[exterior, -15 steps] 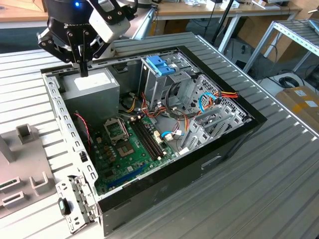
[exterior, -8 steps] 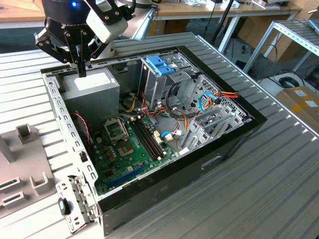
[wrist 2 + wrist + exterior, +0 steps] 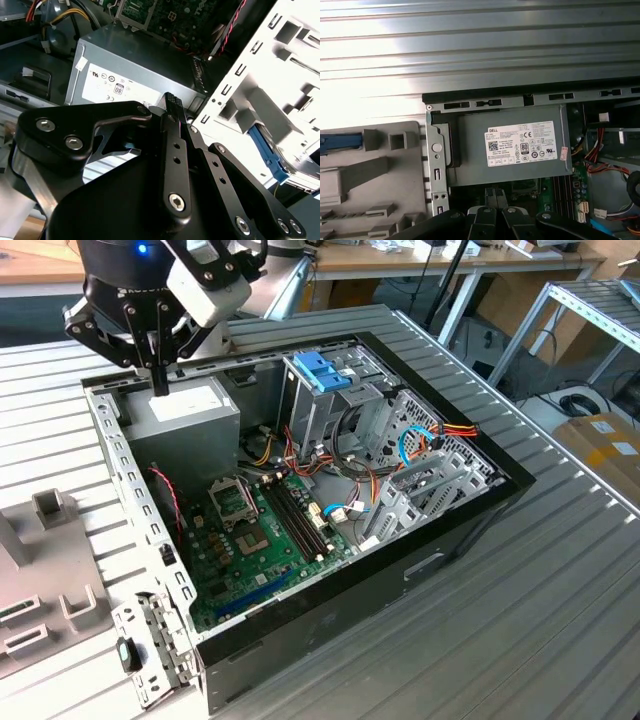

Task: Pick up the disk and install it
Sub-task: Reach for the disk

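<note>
My gripper hangs over the grey power supply box in the rear corner of the open computer case. Its black fingers are shut together with nothing between them, pointing down at the box's top. Both wrist views show the closed fingertips in front of the box and its white sticker. Of the disk I see a blue plastic edge lying on the grey fixture beside the case; the same blue strip appears in the second wrist view. The gripper is well apart from it.
A metal drive cage with a blue handle stands in the case beside the power supply. The motherboard and loose cables fill the case floor. The case lies on a ribbed metal table. Shelving stands at the exterior view's right.
</note>
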Robot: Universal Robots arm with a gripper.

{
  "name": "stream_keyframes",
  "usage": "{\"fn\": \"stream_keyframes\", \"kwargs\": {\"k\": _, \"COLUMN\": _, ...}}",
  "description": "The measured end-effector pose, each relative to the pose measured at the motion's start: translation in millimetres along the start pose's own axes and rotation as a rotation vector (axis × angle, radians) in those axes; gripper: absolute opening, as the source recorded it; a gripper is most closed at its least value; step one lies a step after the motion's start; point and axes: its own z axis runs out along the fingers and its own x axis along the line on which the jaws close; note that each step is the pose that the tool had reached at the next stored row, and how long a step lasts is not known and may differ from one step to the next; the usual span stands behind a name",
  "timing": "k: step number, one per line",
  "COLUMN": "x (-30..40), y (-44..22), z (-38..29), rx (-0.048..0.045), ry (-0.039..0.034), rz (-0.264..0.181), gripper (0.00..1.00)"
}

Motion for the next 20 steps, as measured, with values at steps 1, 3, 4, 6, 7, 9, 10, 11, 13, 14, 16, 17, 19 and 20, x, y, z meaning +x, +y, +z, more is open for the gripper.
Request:
{"fn": "stream_keyframes", "kwargs": {"k": 1, "x": 0.6, "y": -0.1, "z": 0.0, "rx": 0.0000, "ry": 0.0000, "rz": 0.000, "gripper": 0.11}}
{"fn": "stream_keyframes", "kwargs": {"k": 3, "x": 1.6, "y": -0.1, "z": -0.1, "rx": 0.0000, "ry": 0.0000, "rz": 0.000, "gripper": 0.11}}
{"fn": "stream_keyframes", "kwargs": {"k": 4, "x": 2.1, "y": -0.2, "z": -0.1, "rx": 0.0000, "ry": 0.0000, "rz": 0.000, "gripper": 0.11}}
{"fn": "stream_keyframes", "kwargs": {"k": 6, "x": 3.3, "y": -0.3, "z": -0.1, "rx": 0.0000, "ry": 0.0000, "rz": 0.000, "gripper": 0.11}}
{"fn": "stream_keyframes", "kwargs": {"k": 7, "x": 4.3, "y": -0.3, "z": -0.1, "rx": 0.0000, "ry": 0.0000, "rz": 0.000, "gripper": 0.11}}
{"fn": "stream_keyframes", "kwargs": {"k": 9, "x": 5.3, "y": -0.4, "z": -0.1, "rx": 0.0000, "ry": 0.0000, "rz": 0.000, "gripper": 0.11}}
{"fn": "stream_keyframes", "kwargs": {"k": 10, "x": 5.9, "y": -0.5, "z": -0.2, "rx": 0.0000, "ry": 0.0000, "rz": 0.000, "gripper": 0.11}}
{"fn": "stream_keyframes", "kwargs": {"k": 11, "x": 6.4, "y": -0.5, "z": -0.2, "rx": 0.0000, "ry": 0.0000, "rz": 0.000, "gripper": 0.11}}
{"fn": "stream_keyframes", "kwargs": {"k": 13, "x": 7.9, "y": -0.6, "z": -0.2, "rx": 0.0000, "ry": 0.0000, "rz": 0.000, "gripper": 0.11}}
{"fn": "stream_keyframes", "kwargs": {"k": 14, "x": 8.3, "y": -0.6, "z": -0.2, "rx": 0.0000, "ry": 0.0000, "rz": 0.000, "gripper": 0.11}}
{"fn": "stream_keyframes", "kwargs": {"k": 16, "x": 9.7, "y": -0.7, "z": -0.2, "rx": -0.0001, "ry": 0.0000, "rz": 0.000, "gripper": 0.11}}
{"fn": "stream_keyframes", "kwargs": {"k": 17, "x": 10.4, "y": -0.8, "z": -0.3, "rx": 0.0000, "ry": 0.0000, "rz": 0.000, "gripper": 0.11}}
{"fn": "stream_keyframes", "kwargs": {"k": 19, "x": 11.4, "y": -0.9, "z": -0.3, "rx": 0.0000, "ry": 0.0000, "rz": 0.000, "gripper": 0.11}}
{"fn": "stream_keyframes", "kwargs": {"k": 20, "x": 12.2, "y": -0.9, "z": -0.3, "rx": -0.0001, "ry": 0.0000, "rz": 0.000, "gripper": 0.11}}
